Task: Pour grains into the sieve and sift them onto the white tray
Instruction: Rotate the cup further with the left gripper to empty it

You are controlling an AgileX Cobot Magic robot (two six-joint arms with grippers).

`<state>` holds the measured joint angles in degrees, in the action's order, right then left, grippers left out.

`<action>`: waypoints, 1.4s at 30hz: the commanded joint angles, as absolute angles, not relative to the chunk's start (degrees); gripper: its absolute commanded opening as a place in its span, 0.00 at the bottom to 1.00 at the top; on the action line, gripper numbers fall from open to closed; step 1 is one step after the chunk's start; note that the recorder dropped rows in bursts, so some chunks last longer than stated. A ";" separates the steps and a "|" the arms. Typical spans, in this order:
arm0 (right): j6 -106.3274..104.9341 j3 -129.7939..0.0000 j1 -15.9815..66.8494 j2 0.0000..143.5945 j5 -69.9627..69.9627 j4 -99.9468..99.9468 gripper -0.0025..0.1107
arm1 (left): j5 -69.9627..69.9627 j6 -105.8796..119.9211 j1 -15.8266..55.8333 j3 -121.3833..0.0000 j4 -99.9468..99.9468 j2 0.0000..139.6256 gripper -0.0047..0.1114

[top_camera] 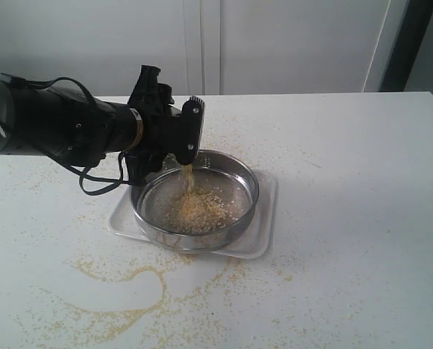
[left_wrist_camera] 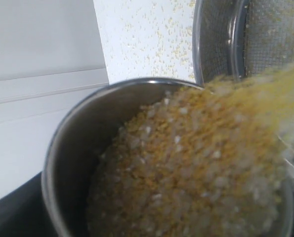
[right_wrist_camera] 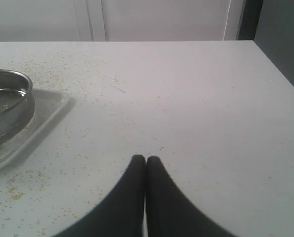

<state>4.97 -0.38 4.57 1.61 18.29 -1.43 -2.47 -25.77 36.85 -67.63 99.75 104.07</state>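
My left gripper (top_camera: 174, 135) is shut on a small steel cup (left_wrist_camera: 55, 158), tipped over the far left rim of the sieve (top_camera: 247, 178). Its fingers show partly in the left wrist view. A golden stream of grains (top_camera: 187, 174) falls from the cup onto a pile on the mesh (top_camera: 198, 211). The cup still holds much yellow and whitish grain (left_wrist_camera: 196, 163), sliding toward the sieve (left_wrist_camera: 221, 44). The sieve stands on the white tray (top_camera: 265, 240). My right gripper (right_wrist_camera: 146, 159) is shut and empty above bare table, well away from the sieve (right_wrist_camera: 11, 76) and the tray (right_wrist_camera: 53, 106); it does not show in the exterior view.
Spilled grains (top_camera: 121, 309) lie in curved trails on the white table in front of the tray, with scattered specks around it. A pale wall (top_camera: 274, 43) runs behind the table's far edge. A dark panel (right_wrist_camera: 280, 44) stands past the table's right side.
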 commanded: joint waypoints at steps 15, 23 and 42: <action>4.92 0.00 4.65 1.24 17.88 -1.53 0.02 | -6.27 -22.05 38.44 -68.13 99.95 103.41 0.04; 4.92 0.00 4.65 1.24 17.88 -1.53 0.02 | -6.37 -18.06 38.58 -68.13 99.95 103.41 0.04; 4.92 0.00 4.65 1.24 17.88 -1.53 0.02 | -9.32 -15.11 39.42 -68.13 99.95 103.41 0.04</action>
<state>4.97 -0.38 4.57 1.61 18.29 -1.43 -8.23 -15.39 39.12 -67.63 99.44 104.07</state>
